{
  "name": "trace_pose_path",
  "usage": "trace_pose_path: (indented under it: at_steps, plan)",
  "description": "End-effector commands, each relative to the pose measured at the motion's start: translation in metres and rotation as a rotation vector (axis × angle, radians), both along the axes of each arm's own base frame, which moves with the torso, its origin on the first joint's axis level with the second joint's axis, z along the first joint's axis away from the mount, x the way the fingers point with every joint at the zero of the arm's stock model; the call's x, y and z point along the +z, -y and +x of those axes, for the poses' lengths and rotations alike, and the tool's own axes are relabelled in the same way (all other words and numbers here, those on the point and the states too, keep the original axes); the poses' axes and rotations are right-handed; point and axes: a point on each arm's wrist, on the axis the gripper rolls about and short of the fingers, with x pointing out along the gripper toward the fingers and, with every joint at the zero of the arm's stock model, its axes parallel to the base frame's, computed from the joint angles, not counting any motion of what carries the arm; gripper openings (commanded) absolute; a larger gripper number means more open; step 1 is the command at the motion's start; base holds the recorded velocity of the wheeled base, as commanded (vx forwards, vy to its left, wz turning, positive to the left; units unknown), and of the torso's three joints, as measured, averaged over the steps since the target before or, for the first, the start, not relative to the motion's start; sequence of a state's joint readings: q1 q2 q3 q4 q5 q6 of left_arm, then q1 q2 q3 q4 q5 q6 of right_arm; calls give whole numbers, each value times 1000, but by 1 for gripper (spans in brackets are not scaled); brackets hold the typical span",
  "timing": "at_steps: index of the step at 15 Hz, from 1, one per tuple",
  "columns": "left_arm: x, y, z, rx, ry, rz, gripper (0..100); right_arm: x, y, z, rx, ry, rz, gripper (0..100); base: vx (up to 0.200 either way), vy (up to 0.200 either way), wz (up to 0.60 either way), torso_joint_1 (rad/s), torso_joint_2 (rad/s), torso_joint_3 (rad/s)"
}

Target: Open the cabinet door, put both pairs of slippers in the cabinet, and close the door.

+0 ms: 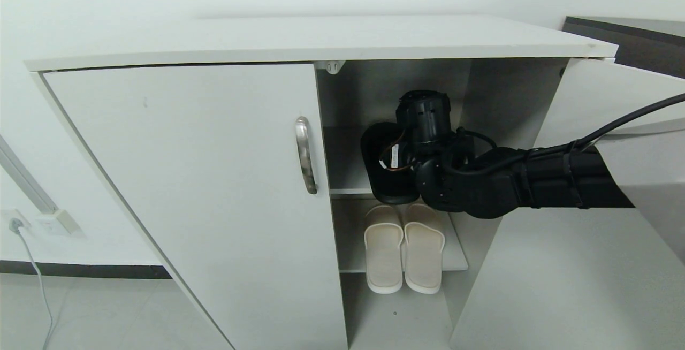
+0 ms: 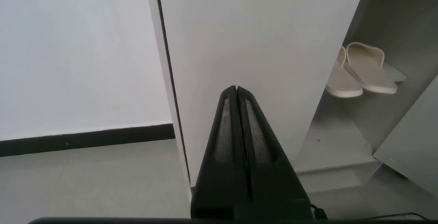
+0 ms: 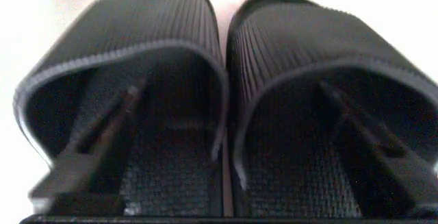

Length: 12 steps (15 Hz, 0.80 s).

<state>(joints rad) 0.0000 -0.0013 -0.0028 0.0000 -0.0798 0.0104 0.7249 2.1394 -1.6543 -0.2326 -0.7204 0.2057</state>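
Observation:
The white cabinet [image 1: 321,37] has its right door [image 1: 562,275] swung open and its left door [image 1: 187,189] closed. The black slippers [image 1: 382,165] lie side by side on the upper shelf. My right arm reaches in to them, and my right gripper [image 3: 229,90] is open, with one finger [image 3: 102,135] inside each black slipper [image 3: 164,39]. On the lower shelf rest the white slippers [image 1: 404,248], toes inward. Low in front of the closed left door, my left gripper [image 2: 236,90] is shut and holds nothing. Beyond it are the white slippers [image 2: 363,70].
A metal handle [image 1: 304,154] is on the closed left door. The open right door stands close beside my right arm. A wall socket with a hanging cable [image 1: 16,227] is at the far left, near the floor.

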Motion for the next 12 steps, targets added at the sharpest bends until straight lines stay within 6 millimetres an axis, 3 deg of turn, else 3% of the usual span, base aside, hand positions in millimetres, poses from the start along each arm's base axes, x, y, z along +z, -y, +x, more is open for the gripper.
trace_pose_path:
  at_steps: [1, 5, 12]
  plan:
    - [0, 0, 0, 0, -1, 0, 0, 7, 3, -12, 14, 2, 1, 100, 0, 0, 0, 0, 0, 0]
    - [0, 0, 0, 0, -1, 0, 0, 19, 7, -41, 49, 3, 4, 100, 0, 0, 0, 0, 0, 0]
    - [0, 0, 0, 0, -1, 0, 0, 25, 22, -114, 167, -15, 12, 100, 0, 0, 0, 0, 0, 0]
